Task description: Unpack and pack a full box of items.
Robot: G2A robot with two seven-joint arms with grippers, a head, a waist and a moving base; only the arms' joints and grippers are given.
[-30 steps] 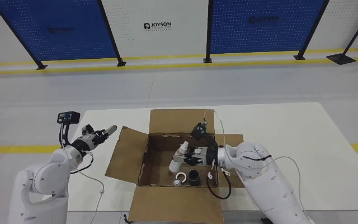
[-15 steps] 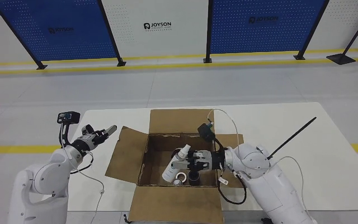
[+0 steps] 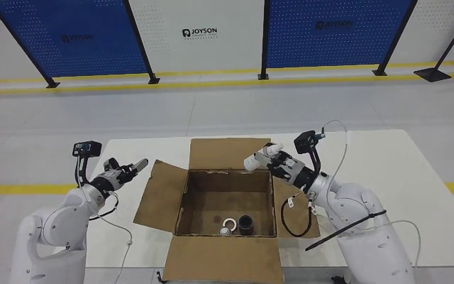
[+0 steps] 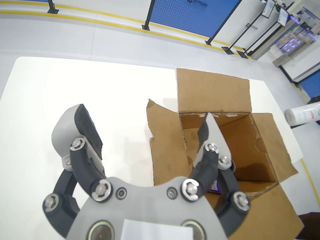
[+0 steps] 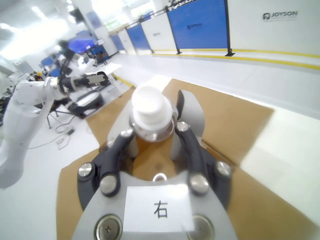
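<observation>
White bottle (image 3: 259, 157) up out of box (image 3: 227, 153)

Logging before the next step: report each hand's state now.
Left hand: open, empty.
Right hand: closed on a white bottle.

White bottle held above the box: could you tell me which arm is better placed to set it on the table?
Right, probably. The right gripper is shut on the white bottle over the box, at its far right corner; the left gripper hangs open beyond the left flap.
</observation>
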